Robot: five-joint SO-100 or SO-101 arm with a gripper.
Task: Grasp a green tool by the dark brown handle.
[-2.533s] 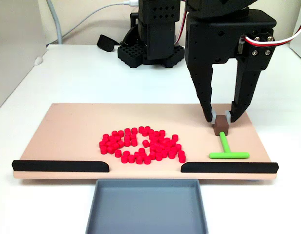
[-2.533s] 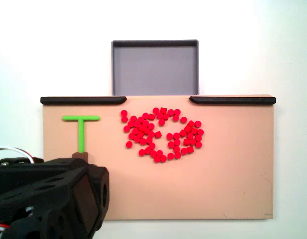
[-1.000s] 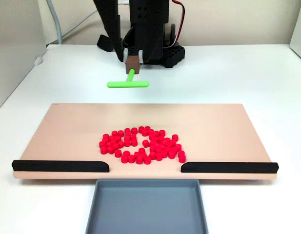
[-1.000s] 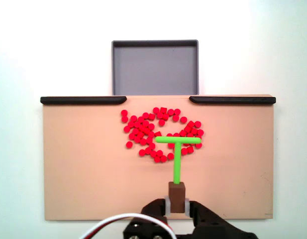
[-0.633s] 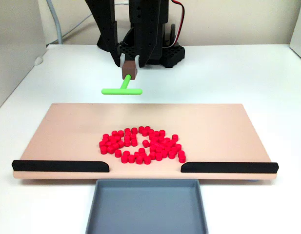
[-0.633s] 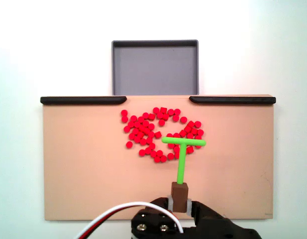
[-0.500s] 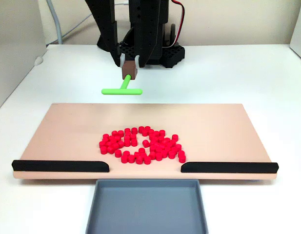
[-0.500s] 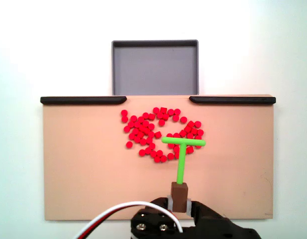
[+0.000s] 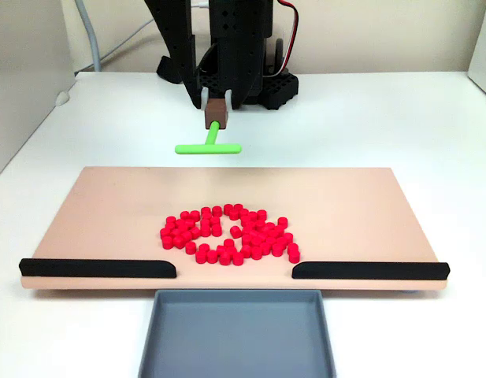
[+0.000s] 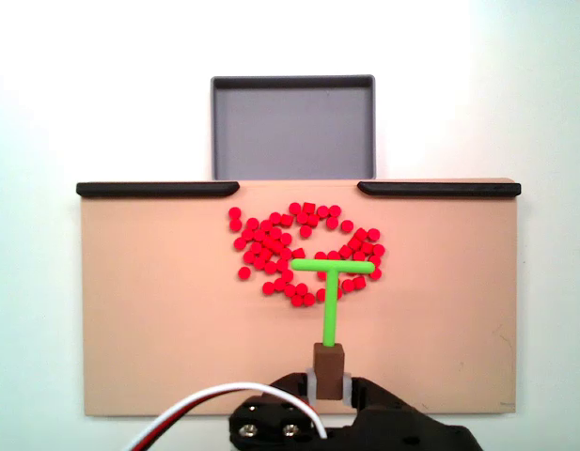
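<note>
Claw point(image 9: 217, 106) upper centre of a fixed view, pinching the dark brown handle point(image 9: 217, 113) between pale finger pads; same grip at bottom centre of the other fixed view, claw point(image 10: 328, 378) on the handle point(image 10: 328, 362). Green tool point(image 9: 210, 142) hangs in the air, stem pointing down and toward the camera, crossbar level, above the middle of the peach board point(image 9: 109, 205). From above, the tool point(image 10: 332, 282) has its crossbar over the lower right part of the red cylinders point(image 10: 304, 252).

Grasp looks done: handle seated between both pads, tool lifted clear. To do it well from here, judged: keep pressure steady, avoid quick wrist turns, since the long stem and crossbar could lever the block and twist it in the pads. Keep the crossbar above the red pile so it doesn't scatter pieces.

Further out: black strips point(image 9: 97, 268) along the board's near edge, grey tray point(image 9: 237, 335) at bottom centre, white counter point(image 9: 384, 118) around, arm base point(image 9: 243, 87) at top.
</note>
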